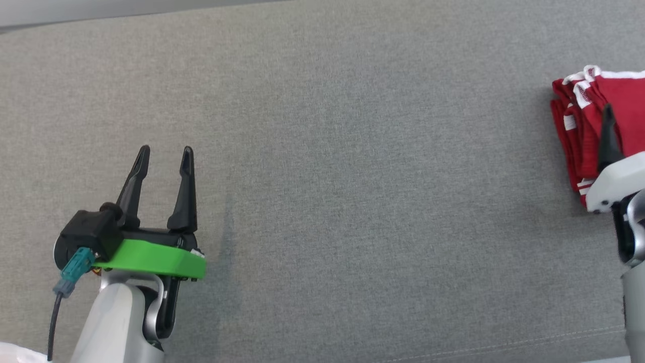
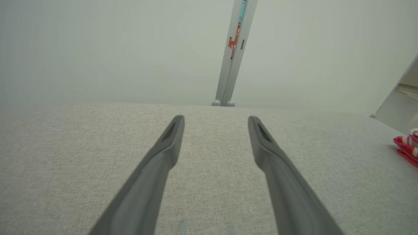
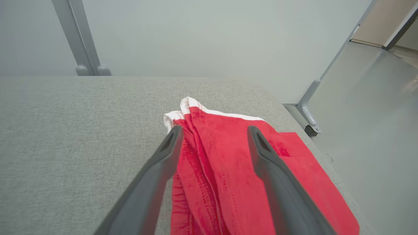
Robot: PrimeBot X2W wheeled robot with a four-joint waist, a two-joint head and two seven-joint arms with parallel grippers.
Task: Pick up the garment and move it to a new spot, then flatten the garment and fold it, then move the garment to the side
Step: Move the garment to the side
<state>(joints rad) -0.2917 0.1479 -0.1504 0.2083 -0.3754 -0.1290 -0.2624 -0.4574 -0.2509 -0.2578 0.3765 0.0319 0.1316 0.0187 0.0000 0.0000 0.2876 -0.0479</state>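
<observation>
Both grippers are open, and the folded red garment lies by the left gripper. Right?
Not quite: the garment lies by the right gripper, not the left gripper, as the right wrist view shows. Both are open.

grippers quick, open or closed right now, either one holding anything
Left gripper: open, holding nothing, over the bare grey surface.
Right gripper: open, fingers apart above the folded red garment, not gripping it.

Garment (image 1: 617,96) lies at the right edge of the surface (image 1: 352,176), with the right gripper (image 3: 215,129) over its near side. Left gripper (image 1: 166,149) is well apart, over the surface's left part. An upright post (image 2: 233,65) stands behind the far edge.
</observation>
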